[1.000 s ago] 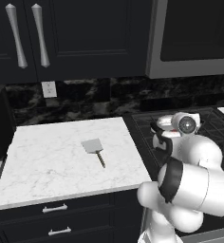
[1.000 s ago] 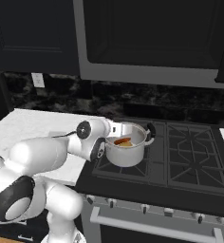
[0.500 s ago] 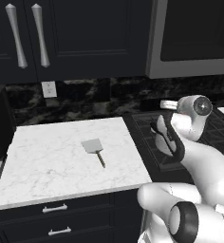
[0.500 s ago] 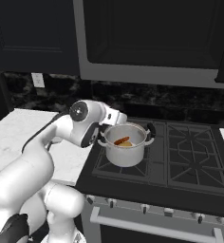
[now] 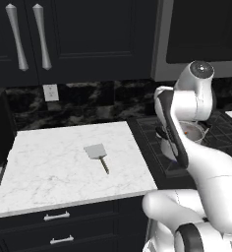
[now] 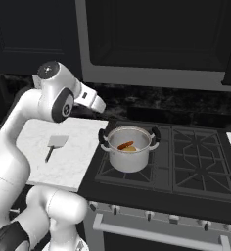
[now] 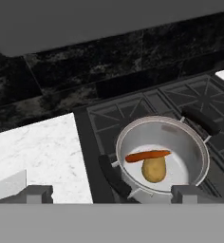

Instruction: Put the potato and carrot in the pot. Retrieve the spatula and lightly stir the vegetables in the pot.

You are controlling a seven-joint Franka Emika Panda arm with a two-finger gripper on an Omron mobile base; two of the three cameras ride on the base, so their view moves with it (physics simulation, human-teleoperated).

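Potato and carrot in the pot, spatula on the counter.

The end effector (image 7: 111,193) hangs wide and empty high up, to the left of the pot. Inside, the carrot (image 7: 148,155) lies across one end of the potato (image 7: 154,170). The pot stands on the stove's (image 6: 196,162) left burner. The spatula (image 5: 97,155) lies flat on the white marble counter (image 5: 44,167), well apart from the pot, its blade toward the backsplash.
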